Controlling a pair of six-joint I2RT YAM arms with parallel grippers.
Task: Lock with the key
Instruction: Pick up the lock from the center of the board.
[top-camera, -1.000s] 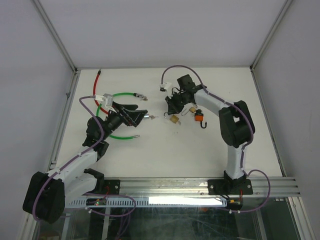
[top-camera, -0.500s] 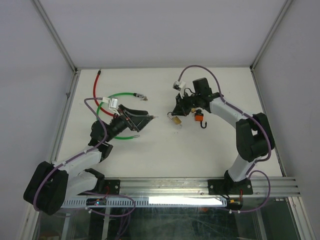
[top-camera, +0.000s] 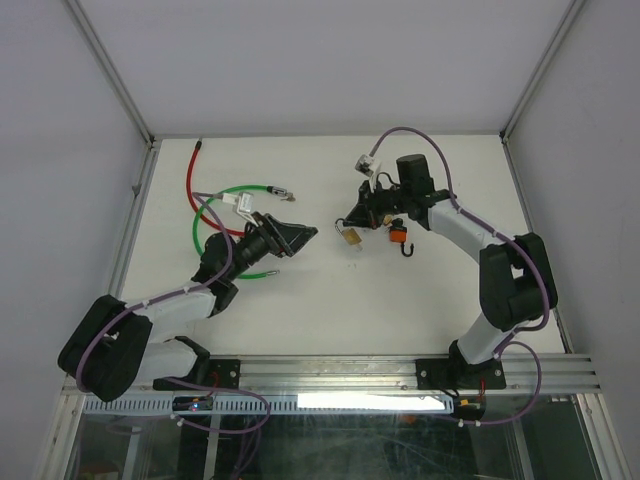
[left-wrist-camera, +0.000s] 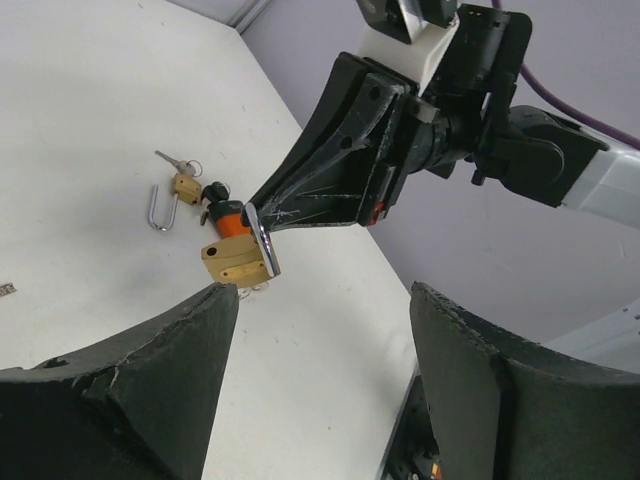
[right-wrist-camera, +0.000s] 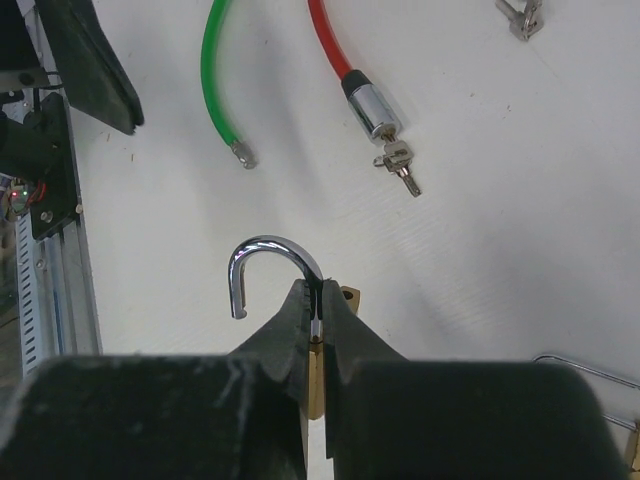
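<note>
**Padlock.** A brass padlock (top-camera: 350, 237) (left-wrist-camera: 238, 262) sits over the middle of the table (top-camera: 330, 310), toward the far half. Its steel shackle (right-wrist-camera: 268, 255) is swung open, with the free end clear of the body. No brand or stamp can be read on the brass.

**Right gripper.** The right gripper (top-camera: 356, 222) (right-wrist-camera: 314, 300) is clamped tight on the shackle leg just above the body. The body hangs clear of the table.

**Left gripper.** The left gripper (top-camera: 300, 236) (left-wrist-camera: 322, 292) lies left of the padlock, near it but apart. Its fingers (left-wrist-camera: 170, 350) are spread wide and nothing is between them.

**Surroundings.**
- An orange lock (top-camera: 398, 235) (left-wrist-camera: 228, 213) lies just right of the padlock.
- Beyond it in the left wrist view are a small brass lock with keys (left-wrist-camera: 185, 185) and a loose shackle (left-wrist-camera: 155, 205).
- On the left half lie a green cable (top-camera: 197, 225) (right-wrist-camera: 210, 60) and a red cable (top-camera: 190, 175) (right-wrist-camera: 330, 45).
- The red cable ends in a chrome barrel with keys (right-wrist-camera: 400, 165).
- A white bracket holds a camera on the left arm; any print on the bracket is too small to read.
</note>
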